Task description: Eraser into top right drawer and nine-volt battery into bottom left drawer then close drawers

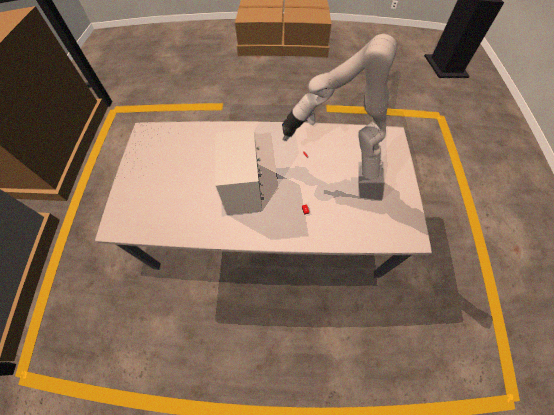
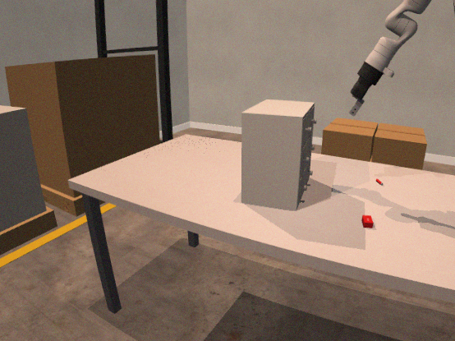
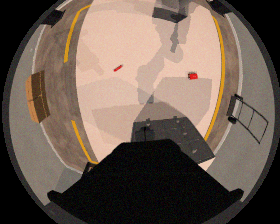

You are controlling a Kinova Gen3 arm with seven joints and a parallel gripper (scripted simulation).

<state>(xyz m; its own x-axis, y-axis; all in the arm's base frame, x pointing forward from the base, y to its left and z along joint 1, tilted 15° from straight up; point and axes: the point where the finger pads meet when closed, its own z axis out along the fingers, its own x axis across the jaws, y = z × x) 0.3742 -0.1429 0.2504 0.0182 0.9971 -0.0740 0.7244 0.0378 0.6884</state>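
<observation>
The small chest [image 1: 239, 200] [image 2: 268, 157] [image 3: 192, 142] stands upright, its knobbed front facing the robot's base. No drawer stands visibly out, though the front is seen steeply. A red blocky thing [image 1: 305, 209] [image 2: 367, 221] [image 3: 193, 76], seemingly the nine-volt battery, lies in front of the chest, toward the camera-side table edge. A thin red piece [image 1: 305, 154] [image 2: 379, 182] [image 3: 118, 68], possibly the eraser, lies farther back; it is too small to be sure. My gripper [image 1: 285, 138] [image 2: 353, 112] is shut and empty, raised in the air off the chest's front, toward the back edge. Its fingertips are unclear in the wrist view.
The white table [image 1: 165, 181] [image 2: 172, 182] carries the chest and both red things. The arm's base [image 1: 371, 186] stands at the table's right. Cardboard boxes [image 1: 260, 31] [image 2: 398, 149] [image 3: 37, 97] are on the floor beyond the back edge.
</observation>
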